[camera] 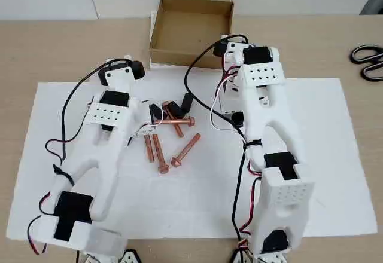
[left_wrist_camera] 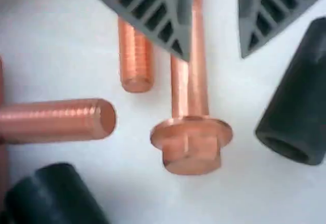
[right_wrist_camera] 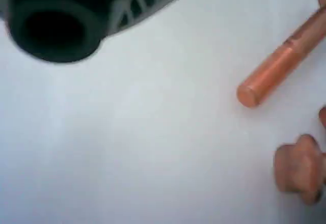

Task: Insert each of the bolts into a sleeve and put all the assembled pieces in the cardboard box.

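Note:
Several copper bolts (camera: 160,152) lie on the white sheet (camera: 311,155) between the arms, with black sleeves (camera: 173,109) just behind them. My left gripper (left_wrist_camera: 214,56) is open, low over a flanged bolt (left_wrist_camera: 191,142); one finger (left_wrist_camera: 153,10) overlaps its shank. Black sleeves (left_wrist_camera: 295,112) lie to either side of that bolt. In the high view my left gripper (camera: 146,125) is at the left of the bolt pile. My right gripper (camera: 229,104) hangs right of the pile, shut on a black sleeve (right_wrist_camera: 53,25) whose open end faces the camera. The cardboard box (camera: 158,36) stands behind.
A pair of scissors (camera: 368,60) lies at the far right on the wooden table. Cables loop from both arms over the sheet near the bolts. Two more bolts (right_wrist_camera: 280,66) lie beyond the held sleeve. The front of the sheet is bare.

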`<state>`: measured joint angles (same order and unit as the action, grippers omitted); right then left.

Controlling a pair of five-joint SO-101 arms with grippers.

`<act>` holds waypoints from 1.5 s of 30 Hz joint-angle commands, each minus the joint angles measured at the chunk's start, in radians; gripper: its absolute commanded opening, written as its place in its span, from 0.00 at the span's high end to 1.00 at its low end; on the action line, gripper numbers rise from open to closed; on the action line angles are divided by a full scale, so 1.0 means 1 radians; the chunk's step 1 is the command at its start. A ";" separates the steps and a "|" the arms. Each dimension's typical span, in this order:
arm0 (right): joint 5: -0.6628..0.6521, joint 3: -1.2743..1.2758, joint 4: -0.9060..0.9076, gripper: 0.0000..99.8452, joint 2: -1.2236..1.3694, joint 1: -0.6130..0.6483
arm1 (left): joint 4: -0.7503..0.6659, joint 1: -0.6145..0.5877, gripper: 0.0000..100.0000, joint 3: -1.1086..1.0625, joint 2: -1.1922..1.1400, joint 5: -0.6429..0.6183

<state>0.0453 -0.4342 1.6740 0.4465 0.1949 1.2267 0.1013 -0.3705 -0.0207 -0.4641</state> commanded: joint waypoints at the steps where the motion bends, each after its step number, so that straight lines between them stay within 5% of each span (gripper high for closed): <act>1: -0.009 -0.032 -0.016 1.00 -0.007 -0.008 | 0.002 0.008 0.94 0.041 0.008 0.006; 45: -0.008 -0.028 -0.025 1.00 -0.007 -0.007 | -0.103 0.032 0.94 0.028 -0.127 -0.038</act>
<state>0.0453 -0.4342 1.6571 0.4465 0.1949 1.1423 0.1335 -0.3629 -0.1527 -0.5010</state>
